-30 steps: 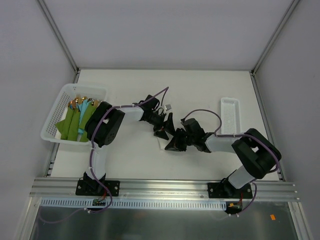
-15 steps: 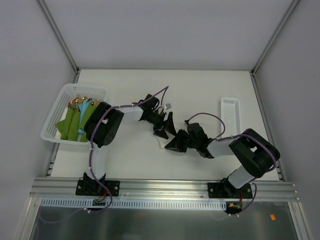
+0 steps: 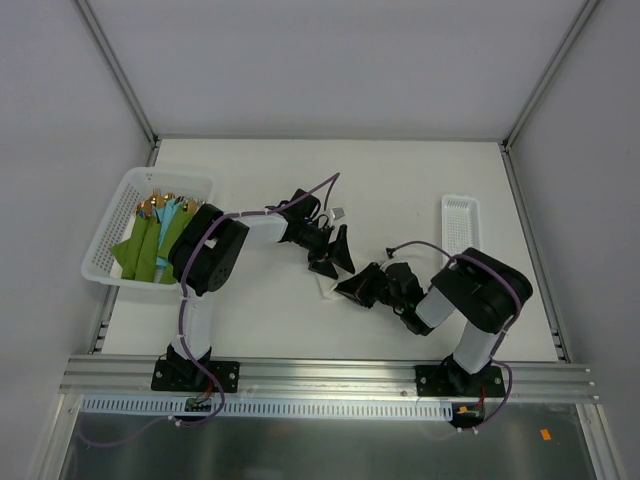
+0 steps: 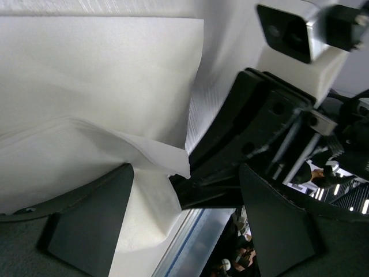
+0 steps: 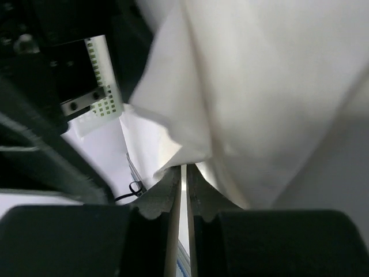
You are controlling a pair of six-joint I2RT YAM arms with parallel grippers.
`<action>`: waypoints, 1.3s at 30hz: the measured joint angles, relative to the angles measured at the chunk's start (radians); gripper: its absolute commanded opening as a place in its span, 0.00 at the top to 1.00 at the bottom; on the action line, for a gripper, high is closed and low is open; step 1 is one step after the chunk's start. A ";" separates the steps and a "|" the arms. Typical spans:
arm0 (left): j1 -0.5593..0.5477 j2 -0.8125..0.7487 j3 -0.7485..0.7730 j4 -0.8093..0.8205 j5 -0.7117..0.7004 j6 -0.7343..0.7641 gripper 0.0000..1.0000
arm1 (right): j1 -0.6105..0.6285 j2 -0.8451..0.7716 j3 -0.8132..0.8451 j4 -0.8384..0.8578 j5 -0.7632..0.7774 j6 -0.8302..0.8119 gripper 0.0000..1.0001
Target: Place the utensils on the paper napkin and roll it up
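**Right tool (image 5: pixel 184 183) pinches the paper napkin (image 5: pixel 259 86), left tool (image 4: pixel 185 190) stands wide**

Your right tool is closed to a sliver on a raised fold, likely so you can turn the sheet over into a roll. Your left tool grips nothing. It straddles the sheet near the middle of the counter (image 3: pixel 420 180), seemingly to steady it. You cannot see the utensils, and whether they lie inside the fold is unclear.

Left black two-finger gripper (image 3: pixel 333 260): arm reaching inward, fingers spread wide. Right black two-finger gripper (image 3: pixel 345 289): facing it, fingers closed to a sliver.
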 measured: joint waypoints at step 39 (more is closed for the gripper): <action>-0.001 -0.002 -0.002 0.003 0.000 0.001 0.21 | 0.088 -0.258 0.073 -0.315 0.177 -0.132 0.87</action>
